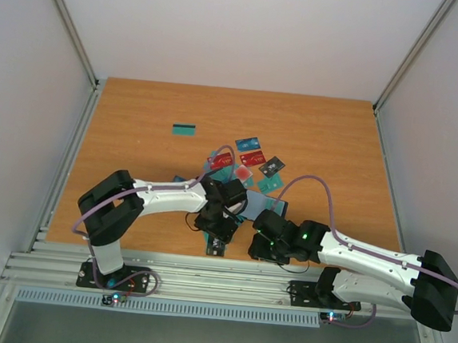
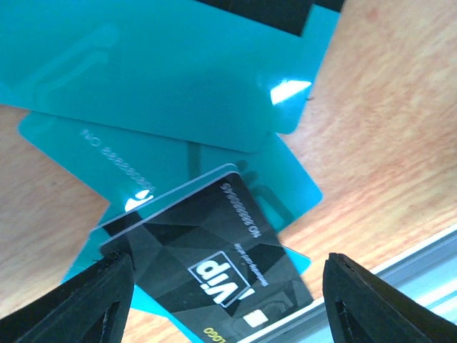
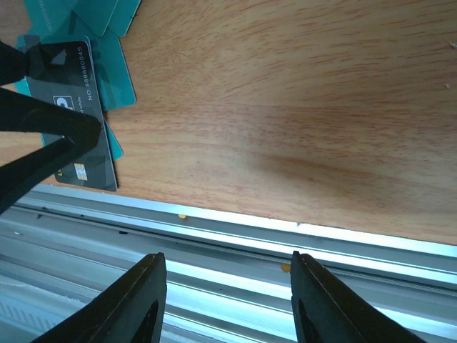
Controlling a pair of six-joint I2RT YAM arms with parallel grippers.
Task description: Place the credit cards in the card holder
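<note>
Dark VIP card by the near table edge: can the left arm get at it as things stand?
Probably yes: its open jaws straddle the dark VIP card, which lies uncovered on top of teal cards.

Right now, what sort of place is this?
Probably a robot test cell: white walls around a wooden table, left arm and right arm bolted to an aluminium rail, credit cards scattered.

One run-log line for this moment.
left gripper: open, over dark grey card | right gripper: open, empty, over near rail
</note>
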